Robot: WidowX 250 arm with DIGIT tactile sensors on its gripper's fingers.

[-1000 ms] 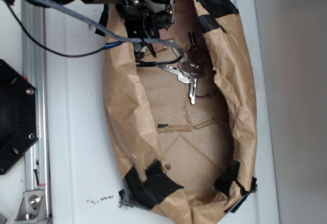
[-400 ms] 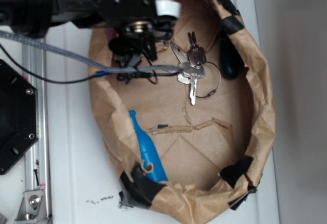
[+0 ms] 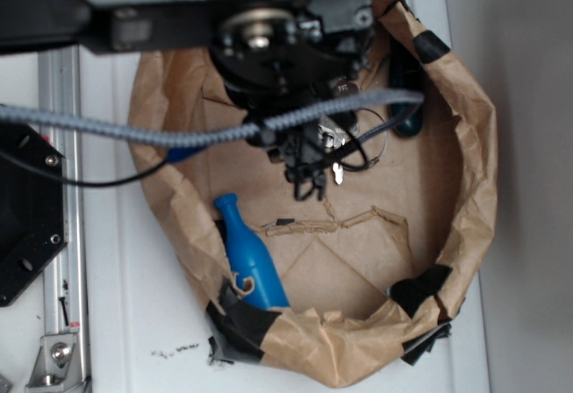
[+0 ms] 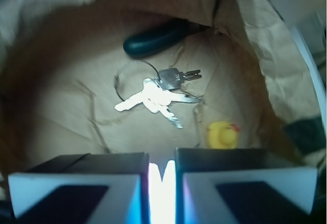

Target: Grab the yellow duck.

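No readable writing is showing anywhere. The yellow duck [image 4: 223, 134] is sitting on the brown paper floor inside the paper bag [image 4: 265, 55], small and rounded with an orange beak, just right of the keys [image 4: 158, 95]. The hand [image 4: 162, 180] is hovering near it with fingers nearly together, gripping nothing. A blue bottle [image 3: 248, 257] is lying along the bag's wall.

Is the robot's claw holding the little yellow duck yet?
No. The gripper holds nothing; its fingers are nearly together with only light between them. The yellow duck sits loose on the paper, beside the keys.
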